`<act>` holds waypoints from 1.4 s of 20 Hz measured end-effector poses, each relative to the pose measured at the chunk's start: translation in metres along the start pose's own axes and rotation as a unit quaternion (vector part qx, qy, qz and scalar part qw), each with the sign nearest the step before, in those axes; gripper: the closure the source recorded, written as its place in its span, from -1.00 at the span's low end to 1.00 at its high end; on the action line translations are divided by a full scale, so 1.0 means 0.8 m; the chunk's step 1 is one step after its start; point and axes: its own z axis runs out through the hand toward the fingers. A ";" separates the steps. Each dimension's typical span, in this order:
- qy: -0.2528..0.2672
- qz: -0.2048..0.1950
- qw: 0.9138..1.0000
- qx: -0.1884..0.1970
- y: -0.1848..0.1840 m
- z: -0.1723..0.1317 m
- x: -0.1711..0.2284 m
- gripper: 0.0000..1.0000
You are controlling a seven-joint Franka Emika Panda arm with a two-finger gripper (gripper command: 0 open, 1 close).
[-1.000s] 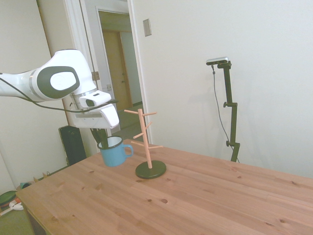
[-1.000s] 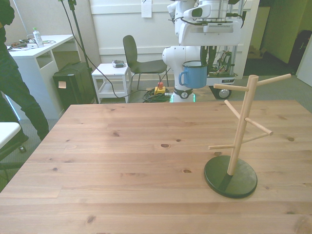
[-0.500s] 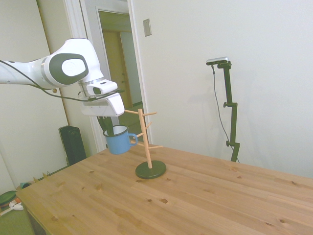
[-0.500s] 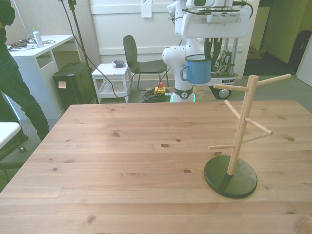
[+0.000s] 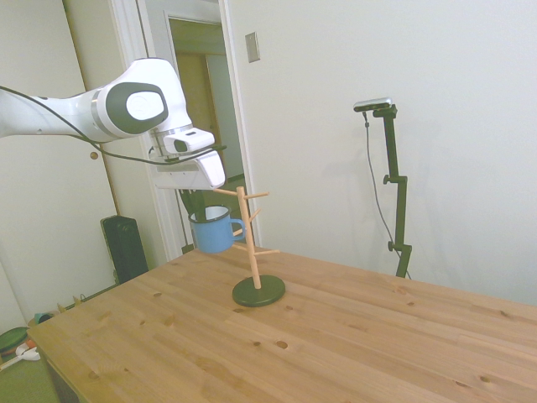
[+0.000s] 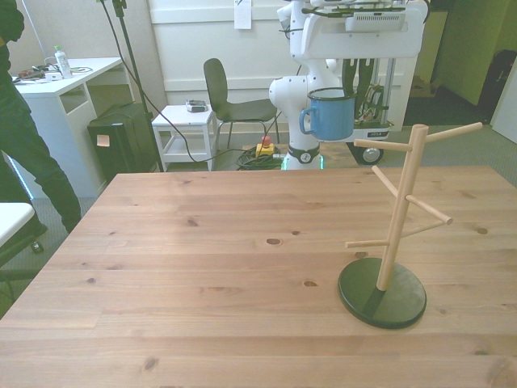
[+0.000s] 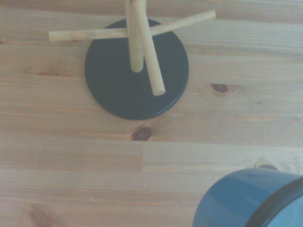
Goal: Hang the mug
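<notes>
Aloft, one mug (image 5: pixel 215 230), one stand (image 6: pixel 393 230), pegs perhaps six

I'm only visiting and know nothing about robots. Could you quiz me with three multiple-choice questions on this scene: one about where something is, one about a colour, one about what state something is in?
1. Where is the mug?
A. standing on the table
B. in the air, held by the gripper
C. hanging on a peg

2. What colour is the round base of the wooden peg stand?
A. dark
B. white
C. red

3. How is the mug sitting?
A. upside down
B. on its side
C. upright, opening upward

Answers:
1. B: both room views show it clear of the table and off the pegs.
2. A: it is near black in every view.
3. C: its rim faces up, under the gripper.
</notes>
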 end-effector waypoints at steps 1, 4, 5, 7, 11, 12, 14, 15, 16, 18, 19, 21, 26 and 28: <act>-0.001 0.000 1.000 0.000 -0.003 0.002 0.002 1.00; -0.003 0.000 1.000 0.000 -0.010 0.004 0.006 1.00; -0.003 0.000 1.000 0.000 -0.012 0.003 0.006 1.00; -0.004 -0.001 1.000 -0.001 -0.015 0.004 0.004 1.00; -0.006 -0.002 1.000 -0.001 -0.025 0.007 -0.005 1.00; -0.007 -0.002 1.000 -0.002 -0.027 0.008 -0.006 1.00; -0.009 -0.001 1.000 -0.003 -0.033 0.012 -0.008 1.00; -0.010 -0.001 1.000 -0.004 -0.036 0.014 -0.008 1.00; -0.011 -0.001 1.000 -0.004 -0.040 0.016 -0.008 1.00; -0.013 -0.001 1.000 -0.005 -0.047 0.019 -0.008 1.00; -0.013 0.000 1.000 -0.004 -0.050 0.020 -0.008 1.00; -0.013 0.001 1.000 -0.002 -0.056 0.019 -0.006 1.00; -0.013 0.000 1.000 -0.001 -0.067 0.022 -0.004 1.00; -0.016 -0.001 1.000 -0.004 -0.070 0.027 -0.004 1.00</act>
